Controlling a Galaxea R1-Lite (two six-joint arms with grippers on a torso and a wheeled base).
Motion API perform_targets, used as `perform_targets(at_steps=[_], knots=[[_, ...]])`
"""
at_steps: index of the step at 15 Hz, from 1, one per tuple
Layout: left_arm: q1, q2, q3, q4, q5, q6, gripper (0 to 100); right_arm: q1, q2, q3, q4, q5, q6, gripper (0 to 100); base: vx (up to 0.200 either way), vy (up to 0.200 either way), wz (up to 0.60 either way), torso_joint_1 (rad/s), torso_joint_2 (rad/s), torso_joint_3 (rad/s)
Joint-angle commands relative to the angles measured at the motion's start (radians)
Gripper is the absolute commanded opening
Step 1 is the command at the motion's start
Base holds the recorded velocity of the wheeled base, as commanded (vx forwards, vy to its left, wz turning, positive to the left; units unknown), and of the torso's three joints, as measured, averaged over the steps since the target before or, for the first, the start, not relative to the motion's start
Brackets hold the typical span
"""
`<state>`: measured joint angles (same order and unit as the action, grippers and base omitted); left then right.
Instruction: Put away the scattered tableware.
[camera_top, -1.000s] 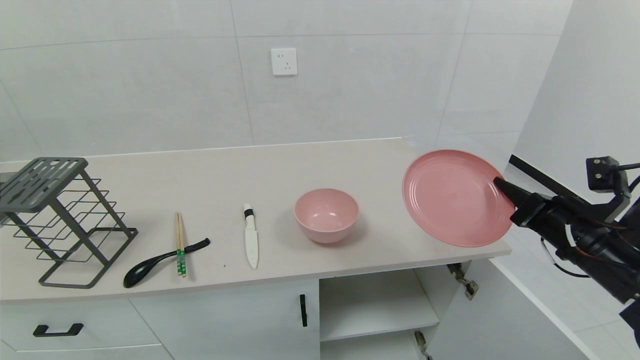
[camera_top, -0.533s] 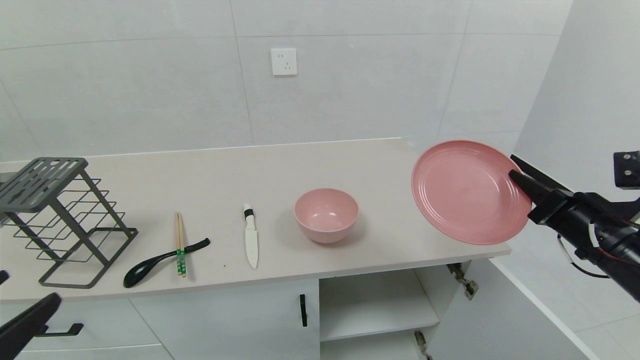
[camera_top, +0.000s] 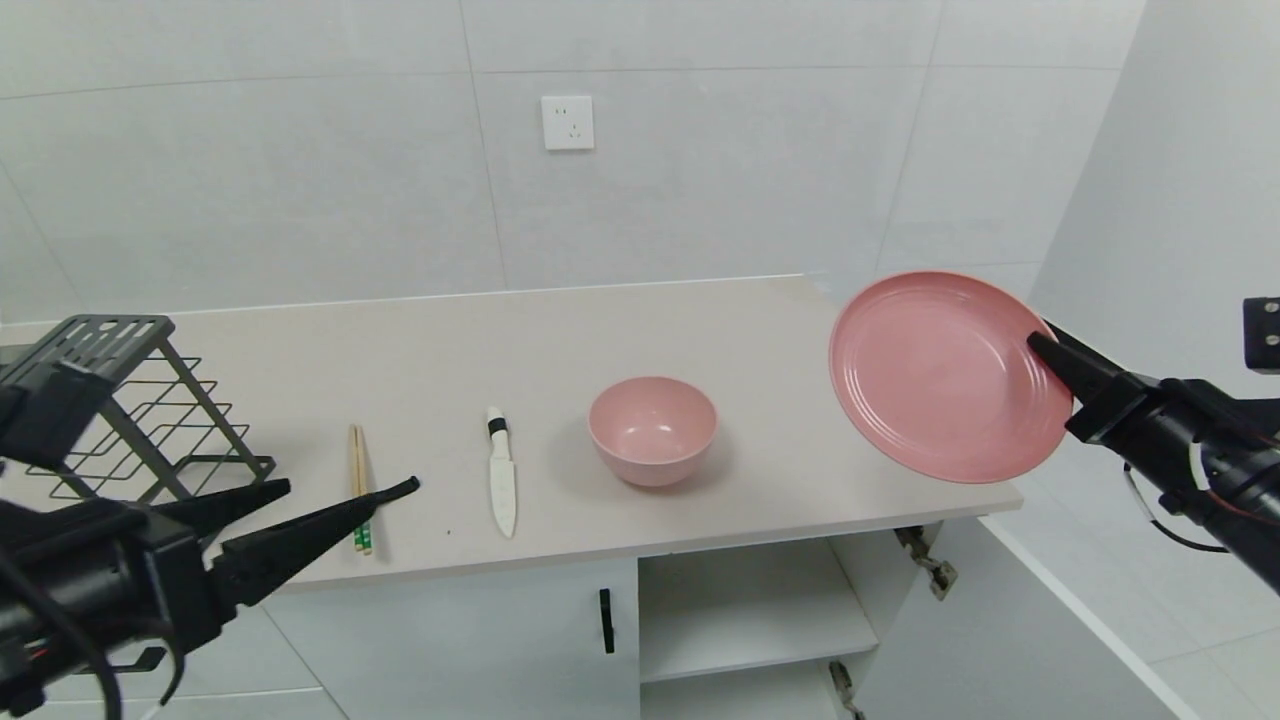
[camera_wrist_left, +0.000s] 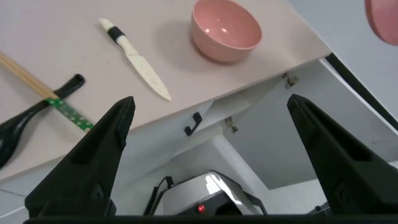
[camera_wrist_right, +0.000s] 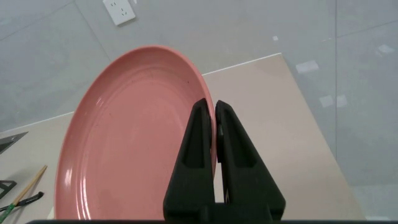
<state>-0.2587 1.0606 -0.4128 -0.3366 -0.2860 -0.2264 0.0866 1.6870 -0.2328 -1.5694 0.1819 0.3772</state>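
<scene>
One dark metal dish rack (camera_top: 130, 440) stands at the left end of the counter (camera_top: 560, 340). The left arm comes in low from the left, and the left gripper (camera_top: 320, 497) is level with the counter's front edge with its two fingers spread wide and nothing between them; the left wrist view shows the same broad gap (camera_wrist_left: 211, 102). In the head view its nearer finger crosses over part of the one black spoon (camera_top: 395, 490), which lies near the front edge with its handle across the one pair of chopsticks (camera_top: 358, 470). To their right lies one white knife (camera_top: 502, 480), blade toward the front edge. Next sits one pink bowl (camera_top: 652, 428), upright and well apart from the knife. Below the counter a cabinet (camera_top: 750, 610) stands open with a shelf inside.

At the right end, one pink plate (camera_top: 945, 375) is in the air, tilted with its face toward the camera. The right arm reaches in from the right, and the right gripper (camera_top: 1040, 350) pinches the plate's right rim, its fingers pressed close on either side of the edge.
</scene>
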Motion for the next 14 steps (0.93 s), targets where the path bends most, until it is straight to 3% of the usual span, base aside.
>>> perform_targets(at_steps=[1,5,6,11,14], knots=[[-0.059,0.151,-0.031,-0.018,0.004,-0.014,100,0.001,0.000,0.001,-0.001,0.004,-0.001,0,0.000,0.000,0.00,0.000,0.00,0.000],[-0.103,0.239,-0.103,-0.019,0.019,-0.033,100,-0.001,-0.001,0.004,-0.001,0.016,-0.003,0,0.000,0.000,0.00,0.000,0.00,0.000],[-0.120,0.289,-0.127,-0.021,0.059,-0.031,100,-0.001,-0.001,0.004,-0.001,0.018,-0.003,0,0.000,0.000,0.00,0.000,0.00,0.000],[-0.209,0.453,-0.208,-0.041,0.137,-0.036,100,-0.001,-0.003,0.006,-0.001,0.018,-0.003,0,0.000,0.000,0.00,0.000,0.00,0.000],[-0.229,0.579,-0.261,-0.182,0.157,-0.037,100,-0.001,-0.003,0.006,-0.001,0.018,-0.003,0,0.000,0.000,0.00,0.000,0.00,0.000]])
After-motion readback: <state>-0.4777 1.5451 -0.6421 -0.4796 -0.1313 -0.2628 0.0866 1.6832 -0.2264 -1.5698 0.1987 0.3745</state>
